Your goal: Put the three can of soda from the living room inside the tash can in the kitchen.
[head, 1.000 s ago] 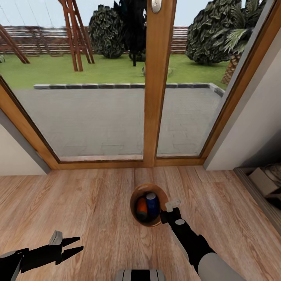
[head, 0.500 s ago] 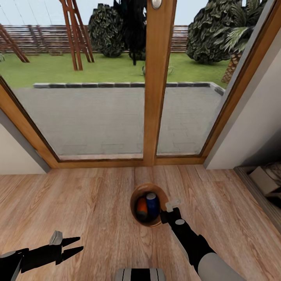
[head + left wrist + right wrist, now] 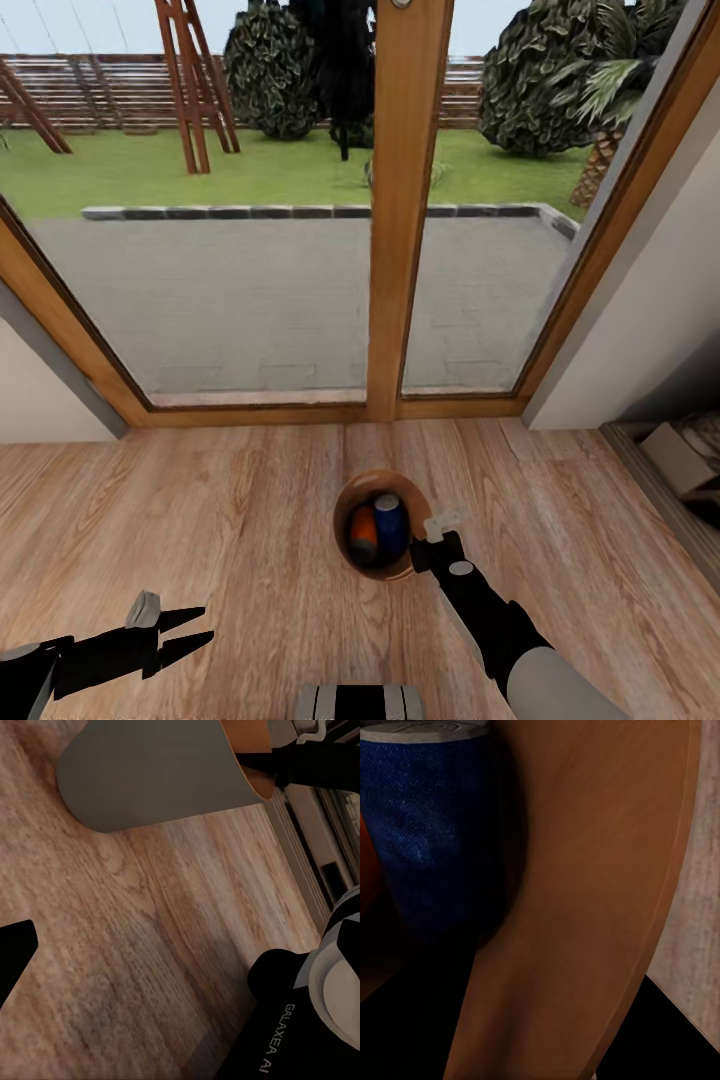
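The tash can (image 3: 352, 490), a small round bin with a copper-brown rim, is held by its rim over the wood floor before the glass doors. Inside it stand a dark blue can of soda (image 3: 391, 525) and an orange one (image 3: 363, 535); a third cannot be made out. My right gripper (image 3: 432, 545) is closed on the bin's near right rim, holding the bin. Its wrist view looks along the brown inner wall (image 3: 585, 907) at the blue can (image 3: 435, 832). My left gripper (image 3: 207, 621) hovers open low over the floor, well to the bin's left, with the bin's grey outside (image 3: 150, 772) ahead of it.
Wood-framed glass doors (image 3: 405, 250) close off the floor right behind the bin, with a patio and garden outside. A white wall (image 3: 650, 330) and a low shelf with boxes (image 3: 680, 460) stand at the right. Plank floor (image 3: 200, 500) spreads to the left.
The head view has shifted slightly, so the camera moved. Both arms, the bin and the cans have moved along with it.
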### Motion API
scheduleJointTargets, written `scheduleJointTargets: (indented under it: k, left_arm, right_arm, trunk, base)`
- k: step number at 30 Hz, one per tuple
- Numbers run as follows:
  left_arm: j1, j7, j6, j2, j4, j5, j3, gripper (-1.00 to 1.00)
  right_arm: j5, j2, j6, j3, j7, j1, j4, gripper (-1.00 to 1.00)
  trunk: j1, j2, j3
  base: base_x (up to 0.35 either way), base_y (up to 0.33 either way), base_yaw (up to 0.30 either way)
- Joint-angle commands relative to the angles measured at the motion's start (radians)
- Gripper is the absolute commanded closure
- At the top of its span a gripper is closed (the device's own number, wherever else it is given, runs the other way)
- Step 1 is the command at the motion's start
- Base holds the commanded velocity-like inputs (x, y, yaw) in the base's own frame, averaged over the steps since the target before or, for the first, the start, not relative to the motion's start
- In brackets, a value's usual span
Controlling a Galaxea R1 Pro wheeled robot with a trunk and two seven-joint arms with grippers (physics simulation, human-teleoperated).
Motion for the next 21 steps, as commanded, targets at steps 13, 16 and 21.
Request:
scheduleJointTargets:
  k: [13,16,21]
  left_arm:
    - [0.0,0.0,0.0,0.0,0.0,0.0,0.0,-1.0]
    - [0.0,0.0,0.0,0.0,0.0,0.0,0.0,-1.0]
    - [0.0,0.0,0.0,0.0,0.0,0.0,0.0,-1.0]
  right_arm:
    - [-0.001,0.0,0.0,-0.001,0.003,0.001,-0.001,1.0]
    - [-0.001,0.0,0.0,-0.001,0.003,0.001,-0.001,1.0]
    - [-0.001,0.0,0.0,-0.001,0.003,0.001,-0.001,1.0]
  trunk:
    - [0.002,-0.001,-0.016]
    - [0.002,-0.001,-0.016]
    - [0.002,-0.001,-0.016]
  base:
    - [0.0,0.0,0.0]
    - [0.0,0.0,0.0]
    - [0.0,0.0,0.0]
